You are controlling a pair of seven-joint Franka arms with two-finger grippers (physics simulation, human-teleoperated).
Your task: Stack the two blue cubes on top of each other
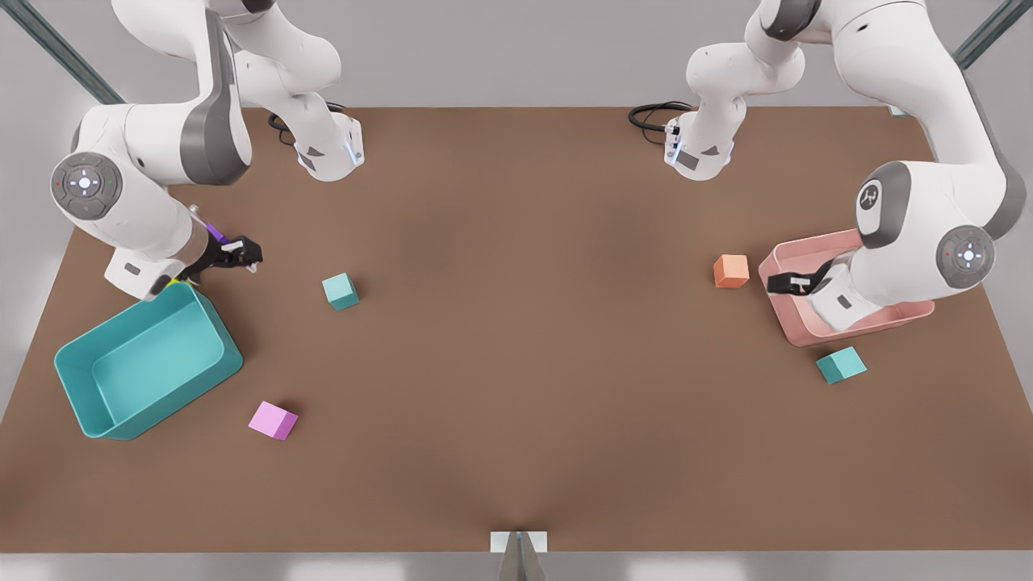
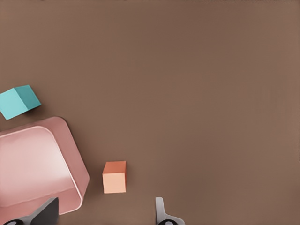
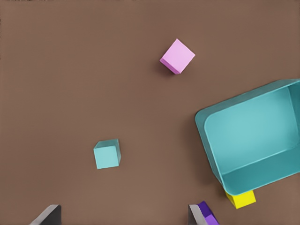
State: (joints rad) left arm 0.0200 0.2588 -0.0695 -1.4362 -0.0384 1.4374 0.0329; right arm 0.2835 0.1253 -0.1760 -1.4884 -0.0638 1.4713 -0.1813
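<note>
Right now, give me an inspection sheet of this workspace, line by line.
Surface: brown table, flat.
Job's things: two blue cubes, apart and unstacked; one blue cube toward the front view's left, the other blue cube beside the pink bin.
Clutter: teal bin, pink cube, orange cube; yellow cube against the teal bin's outside, purple cube near it.
Grippers: left gripper open, hanging over the pink bin, holding nothing; right gripper open, beside the teal bin, holding nothing.
Cables: black cables at the arm bases.
Surroundings: grey wall, metal struts in the corners.
</note>
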